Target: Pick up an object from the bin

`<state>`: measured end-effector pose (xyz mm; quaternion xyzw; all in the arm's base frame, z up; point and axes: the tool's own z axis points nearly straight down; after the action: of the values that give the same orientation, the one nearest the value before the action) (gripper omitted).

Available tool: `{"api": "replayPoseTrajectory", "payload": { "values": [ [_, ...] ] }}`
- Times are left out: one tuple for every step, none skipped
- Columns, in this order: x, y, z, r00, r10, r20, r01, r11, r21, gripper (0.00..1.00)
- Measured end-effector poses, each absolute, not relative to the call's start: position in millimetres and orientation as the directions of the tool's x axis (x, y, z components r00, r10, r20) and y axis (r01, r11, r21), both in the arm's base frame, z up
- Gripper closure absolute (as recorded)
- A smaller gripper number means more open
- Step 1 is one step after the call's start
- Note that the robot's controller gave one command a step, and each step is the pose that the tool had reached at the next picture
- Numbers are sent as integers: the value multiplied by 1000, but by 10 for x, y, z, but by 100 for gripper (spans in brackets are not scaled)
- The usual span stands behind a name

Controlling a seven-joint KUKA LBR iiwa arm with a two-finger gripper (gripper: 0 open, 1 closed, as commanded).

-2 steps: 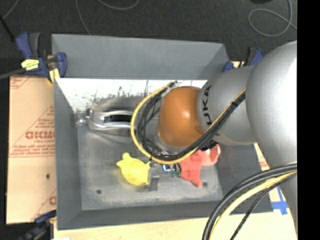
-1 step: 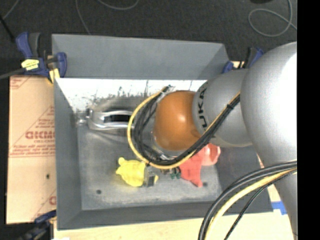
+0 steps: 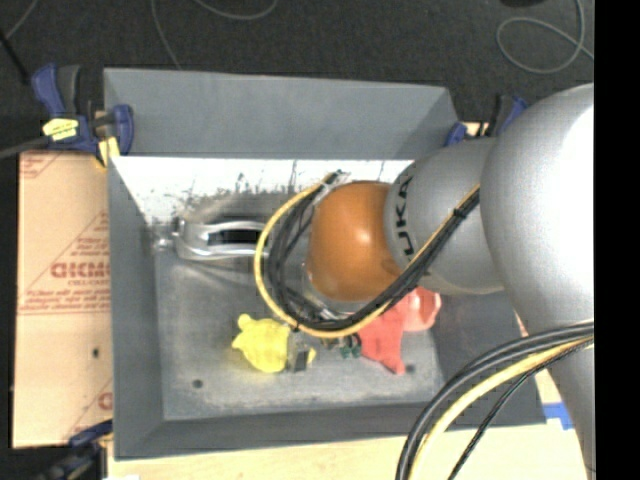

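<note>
The gripper [image 3: 323, 352] stands low near the front wall of the bin [image 3: 135, 298], fingers spread, nothing between them. A yellow toy [image 3: 262, 344] lies just beside one fingertip, on the view's left. A red toy [image 3: 400, 326] flanks the other.

the grey metal bin [image 3: 135, 368] has a dull speckled floor and dark scratches on its pale far wall. at lower middle of the frame is a bright yellow lumpy soft toy [image 3: 258, 343], and right of it a coral-pink soft figure [image 3: 395, 328]. centre left is a shiny silver metal utensil [image 3: 215, 238]. the glossy orange wrist cover [image 3: 350, 238] is ringed by black and yellow cables [image 3: 265, 258], and the arm [image 3: 520, 198] is silver-grey.
</note>
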<state>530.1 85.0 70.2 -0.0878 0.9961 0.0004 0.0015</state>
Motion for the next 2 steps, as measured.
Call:
{"api": "replayPoseTrajectory", "payload": {
  "values": [
    [5301, 850, 702, -985, -173, -3, -173, 985, 1, 100],
    [5301, 850, 702, -985, -172, -3, -172, 985, 1, 100]
  ]
}}
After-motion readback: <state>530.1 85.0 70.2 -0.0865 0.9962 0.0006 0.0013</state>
